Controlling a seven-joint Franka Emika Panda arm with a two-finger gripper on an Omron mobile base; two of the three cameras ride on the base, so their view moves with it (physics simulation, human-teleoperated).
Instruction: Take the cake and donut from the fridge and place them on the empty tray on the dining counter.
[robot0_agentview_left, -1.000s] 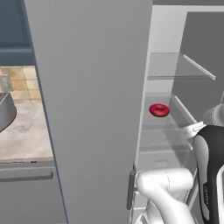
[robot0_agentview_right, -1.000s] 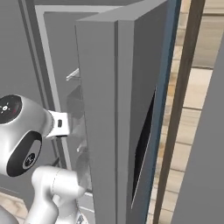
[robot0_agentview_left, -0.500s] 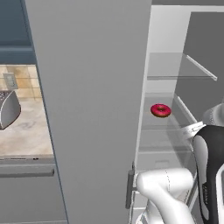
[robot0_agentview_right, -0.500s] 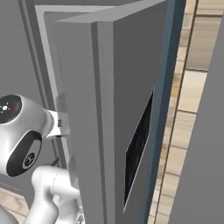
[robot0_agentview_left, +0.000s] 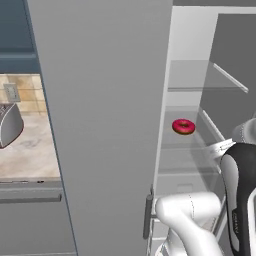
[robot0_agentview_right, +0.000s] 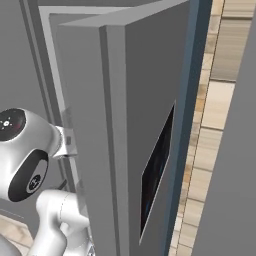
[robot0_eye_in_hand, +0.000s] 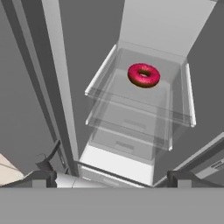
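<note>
The glossy red-pink frosted ring donut (robot0_eye_in_hand: 143, 75) is seen lying flat around the middle of a clear fridge shelf (robot0_eye_in_hand: 131, 108), straight ahead of the empty, wide-open gripper (robot0_eye_in_hand: 113, 178).

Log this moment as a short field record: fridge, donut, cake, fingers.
fridge: right compartment open; left door shut
donut: red-pink ring lying flat on a clear shelf inside the fridge, untouched
cake: not made out
fingers: wide apart, empty, short of the donut
beside fridge: toaster on the worktop
</note>
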